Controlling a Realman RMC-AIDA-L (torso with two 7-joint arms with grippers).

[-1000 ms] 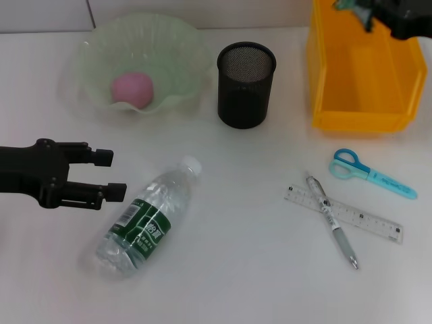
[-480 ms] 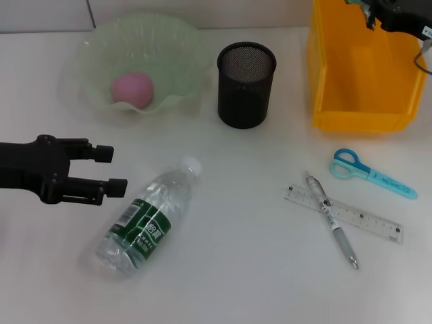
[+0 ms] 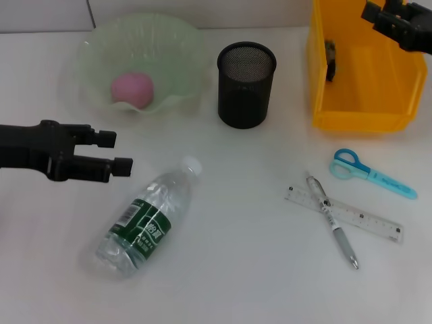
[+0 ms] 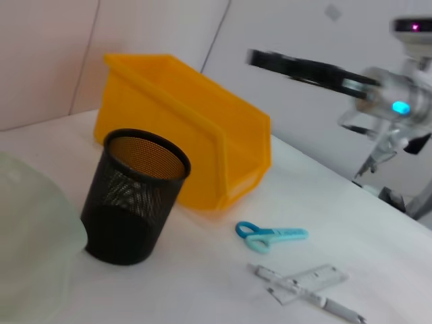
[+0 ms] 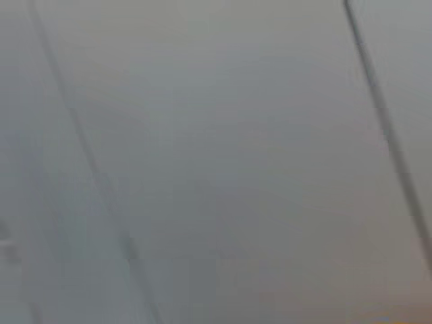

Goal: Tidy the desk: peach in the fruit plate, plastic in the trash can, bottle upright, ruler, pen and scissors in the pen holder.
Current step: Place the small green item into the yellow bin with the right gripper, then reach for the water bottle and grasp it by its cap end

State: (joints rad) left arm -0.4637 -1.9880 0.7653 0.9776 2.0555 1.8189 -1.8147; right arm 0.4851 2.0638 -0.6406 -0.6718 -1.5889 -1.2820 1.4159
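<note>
The left gripper (image 3: pixel 123 151) hangs low over the desk (image 3: pixel 236 283) with its two fingers spread apart and nothing between them. Just beyond its fingertips and a little nearer the robot lies one bottle (image 3: pixel 148 217) on its side, cap end toward the pen holder, close to the gripper but not touching it. Farther from the robot than the gripper sits one pale green fruit plate (image 3: pixel 182 47) with a single pink peach (image 3: pixel 132 89) inside it. One black mesh pen holder (image 3: pixel 246 85) stands upright beyond the gripper's tips, past the bottle cap.

The right gripper (image 3: pixel 398 21) is up at the far right, over the back rim of the one yellow trash can (image 3: pixel 361 115); its fingers appear parted and bare. Below it, a small dark scrap (image 3: pixel 329 61) rests against the bin's inner wall; what it is cannot be told.

Well apart from both grippers, near the robot's right, lie one pair of blue scissors (image 3: pixel 371 174), one clear ruler (image 3: pixel 364 220) and one pen (image 3: pixel 333 221), the pen crossing over the ruler. The scissors lie just beside them, not touching.
</note>
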